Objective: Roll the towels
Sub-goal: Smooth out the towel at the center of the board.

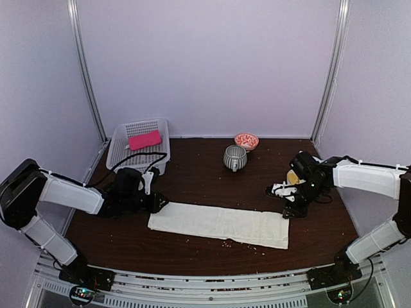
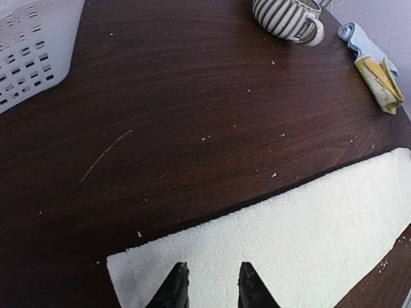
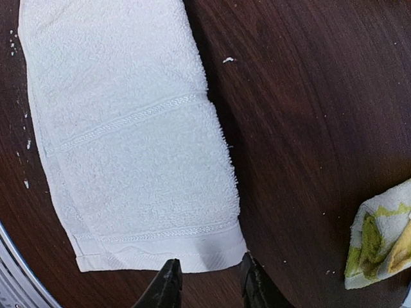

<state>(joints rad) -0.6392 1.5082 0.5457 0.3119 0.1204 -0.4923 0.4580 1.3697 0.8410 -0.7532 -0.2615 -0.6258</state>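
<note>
- The cream-white towel [image 1: 218,224], folded into a long strip, is lying flat across the near half of the dark wooden tabletop [image 1: 205,173]. It is stretching from one arm to the other, a layout that looks suited to rolling from one end.
- The left arm [image 1: 70,192] is reaching to the strip's left end, its jaws standing narrowly apart over the cloth and holding nothing. It appears to be lining up on the short edge where a roll would start.
- The right arm [image 1: 366,176] is reaching to the opposite end. Its jaws are likewise standing narrowly apart at the hemmed edge, with bare wood showing between them.
- The pink towel [image 1: 144,139] is waiting in the white basket [image 1: 119,138] at back left.
- A yellow towel [image 3: 379,244] and a pale blue towel [image 2: 359,38] are sitting bunched near the right arm.
- A striped mug [image 1: 235,157] and a small patterned bowl [image 1: 246,140] are standing at back centre, well apart from the strip.
- Crumbs are speckling the wood, and pale lilac walls are closing in on three sides.
</note>
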